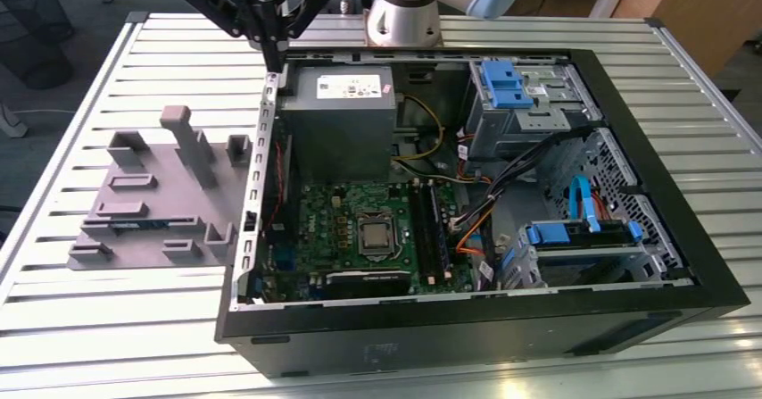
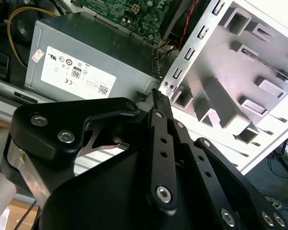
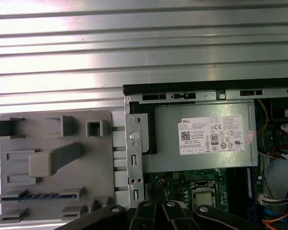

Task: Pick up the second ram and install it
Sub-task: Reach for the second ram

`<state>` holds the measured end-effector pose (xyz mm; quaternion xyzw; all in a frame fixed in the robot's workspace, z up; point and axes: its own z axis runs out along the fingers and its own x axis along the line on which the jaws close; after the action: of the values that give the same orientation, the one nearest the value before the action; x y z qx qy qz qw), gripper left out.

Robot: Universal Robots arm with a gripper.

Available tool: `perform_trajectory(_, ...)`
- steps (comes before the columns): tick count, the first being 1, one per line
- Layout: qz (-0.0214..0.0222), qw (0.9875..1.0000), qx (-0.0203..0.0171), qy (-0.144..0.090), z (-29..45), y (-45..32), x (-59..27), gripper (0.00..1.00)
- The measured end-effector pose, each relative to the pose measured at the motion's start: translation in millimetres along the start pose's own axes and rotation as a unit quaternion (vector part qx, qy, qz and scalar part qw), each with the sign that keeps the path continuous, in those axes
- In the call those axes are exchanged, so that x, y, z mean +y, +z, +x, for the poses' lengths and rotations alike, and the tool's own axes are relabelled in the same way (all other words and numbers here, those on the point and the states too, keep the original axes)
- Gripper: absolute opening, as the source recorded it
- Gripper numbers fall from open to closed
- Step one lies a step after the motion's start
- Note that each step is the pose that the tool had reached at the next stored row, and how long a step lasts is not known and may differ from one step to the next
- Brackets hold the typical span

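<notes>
Rim of black computer case [image 1: 269, 122] stands just beneath my closed, empty gripper [image 1: 277, 60]; slim blue memory stick [image 1: 134, 224] lies lower-left in grey plastic tray [image 1: 155, 210].

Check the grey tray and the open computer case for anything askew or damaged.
Nothing stands out. The second ram sits straight in its groove on the grey tray, and the gripper, shut and empty, hangs over the computer case's edge.

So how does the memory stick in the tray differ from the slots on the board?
The memory stick lies in the grey tray, outside the case; the slots sit inside, beside the processor. The stick looks bluish, the slots black. Both are long and narrow.
</notes>
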<state>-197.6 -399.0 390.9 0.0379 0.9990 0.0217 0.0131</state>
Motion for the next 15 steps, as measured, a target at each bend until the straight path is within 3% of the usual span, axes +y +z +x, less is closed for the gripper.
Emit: perform_trajectory(15,0.0000,1.0000,0.0000,0.000,8.5,-0.2,-0.6,0.11)
